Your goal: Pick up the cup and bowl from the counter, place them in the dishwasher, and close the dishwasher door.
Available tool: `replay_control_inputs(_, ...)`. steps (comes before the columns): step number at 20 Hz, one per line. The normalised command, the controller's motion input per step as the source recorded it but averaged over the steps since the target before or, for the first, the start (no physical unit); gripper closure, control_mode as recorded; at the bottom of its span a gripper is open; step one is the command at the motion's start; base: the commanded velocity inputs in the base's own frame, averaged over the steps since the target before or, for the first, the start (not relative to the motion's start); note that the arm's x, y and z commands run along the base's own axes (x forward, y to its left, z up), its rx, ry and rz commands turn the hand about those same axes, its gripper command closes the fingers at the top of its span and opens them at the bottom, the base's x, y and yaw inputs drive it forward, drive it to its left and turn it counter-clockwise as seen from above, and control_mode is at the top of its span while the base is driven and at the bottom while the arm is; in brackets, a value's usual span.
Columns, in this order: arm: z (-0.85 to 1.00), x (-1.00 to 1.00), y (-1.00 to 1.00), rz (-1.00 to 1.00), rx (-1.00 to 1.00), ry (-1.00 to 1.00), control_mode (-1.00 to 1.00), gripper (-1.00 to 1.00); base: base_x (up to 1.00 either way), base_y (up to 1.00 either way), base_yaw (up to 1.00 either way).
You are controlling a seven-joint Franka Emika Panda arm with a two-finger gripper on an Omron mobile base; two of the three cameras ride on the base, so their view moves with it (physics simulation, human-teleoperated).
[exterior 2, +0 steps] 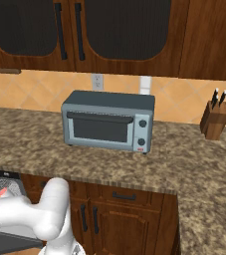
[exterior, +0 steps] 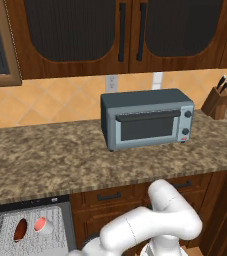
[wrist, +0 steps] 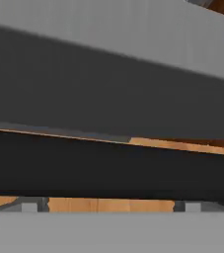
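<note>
The dishwasher (exterior: 30, 204) stands open under the counter (exterior: 60, 160) at the lower left. In its pale wire rack (exterior: 0, 235) the dark red bowl (exterior: 20, 229) stands on edge, and the white cup (exterior: 44, 226) lies beside it, its pinkish inside showing. The right base view catches a sliver of the rack (exterior 2: 5, 180) with the cup (exterior 2: 2, 192) in it. My arm (exterior: 150, 225) reaches down and left below the counter. In the hand view, the dishwasher door (wrist: 108, 84), dark grey with a lighter top band, is very close. My gripper (wrist: 111, 206) is open, with nothing between its fingertips (wrist: 29, 206).
A blue-grey toaster oven (exterior: 147, 119) sits mid-counter and a knife block (exterior: 218, 101) stands at the far right. Brown cabinet doors and drawers (exterior: 110, 197) run under the counter next to the dishwasher. Orange floor (wrist: 108, 204) shows under the door.
</note>
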Motion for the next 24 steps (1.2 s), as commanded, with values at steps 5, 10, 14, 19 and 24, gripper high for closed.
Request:
replay_control_inputs(5, -0.19, 0.98, 0.59, -0.17, -0.33, -0.48, -1.00, -1.00, 0.00, 0.00, 0.00)
replay_control_inputs(10, 0.24, 1.00, 0.54, -0.12, -0.26, -0.51, -1.00, -1.00, 0.00, 0.00, 0.00)
replay_control_inputs(14, 0.36, 1.00, 0.29, -0.13, -0.14, -0.53, -1.00, -1.00, 0.00, 0.00, 0.00)
replay_control_inputs(19, 0.31, 1.00, 0.21, -0.14, -0.04, -0.41, -1.00, -1.00, 0.00, 0.00, 0.00)
replay_control_inputs(24, 0.05, 0.85, 0.01, -0.05, 0.00, -0.14, -1.00, -1.00, 0.00, 0.00, 0.00)
